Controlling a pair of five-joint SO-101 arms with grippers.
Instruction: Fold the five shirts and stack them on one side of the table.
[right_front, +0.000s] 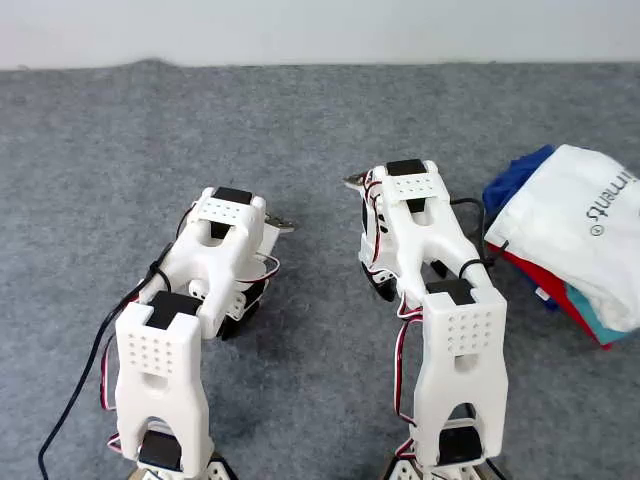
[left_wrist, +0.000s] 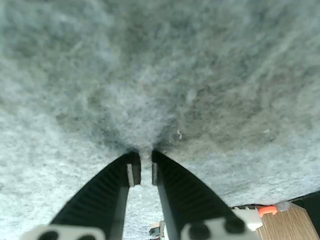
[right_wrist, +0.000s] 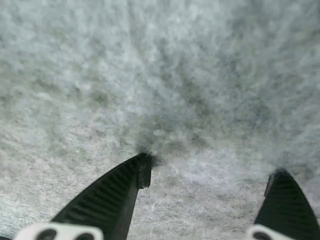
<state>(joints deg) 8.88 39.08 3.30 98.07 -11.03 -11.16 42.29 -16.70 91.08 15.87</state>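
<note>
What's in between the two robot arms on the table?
Nothing but bare grey mat. The high view shows that strip between the arm by the shirts and the other arm.

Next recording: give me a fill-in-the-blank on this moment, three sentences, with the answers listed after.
1. The top shirt on the pile of folded cloth shirts is ____ in colour.
2. In the high view the pile lies at the ____ edge of the grey felt table.
3. The right gripper, over bare felt, has its jaws ____.

Missing words: white; right; open.
</note>
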